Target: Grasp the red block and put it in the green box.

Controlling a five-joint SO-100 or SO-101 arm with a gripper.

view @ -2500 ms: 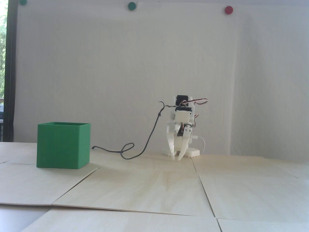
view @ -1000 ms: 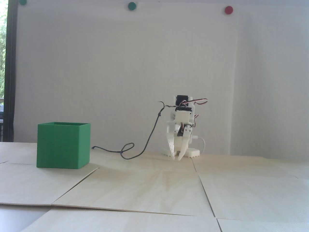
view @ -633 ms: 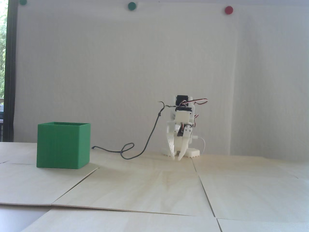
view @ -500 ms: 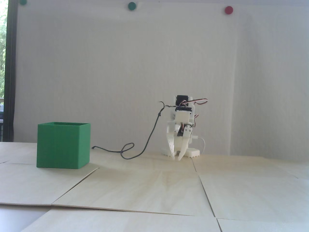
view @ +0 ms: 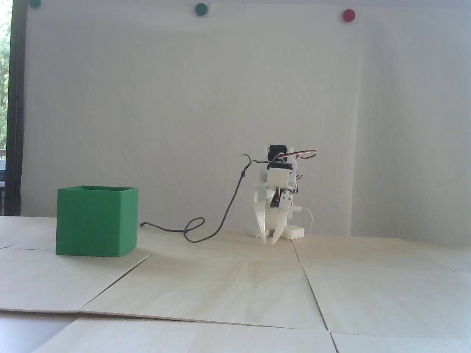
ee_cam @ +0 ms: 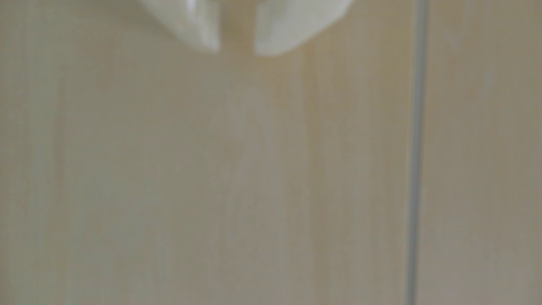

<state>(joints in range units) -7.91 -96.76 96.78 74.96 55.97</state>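
One green box (view: 96,220) — ribbed, thin-walled, open-topped; gripper (view: 269,241) tips narrowly parted, holding nothing.

- The green box (view: 96,220) looks like matt plastic, finely ribbed.
- The table (view: 235,286) is pale, smooth wood-grain panels.
- The gripper (ee_cam: 236,50) looks like glossy white plastic.

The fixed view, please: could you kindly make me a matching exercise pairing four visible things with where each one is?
Things:
1. green box
2. gripper
3. dark cable
4. red wall dot

Places:
A. high on the wall, right of centre
B. trailing from the arm to the tabletop
C. on the tabletop at left
D. pointing down near the arm's base

Pairs: 1-C, 2-D, 3-B, 4-A
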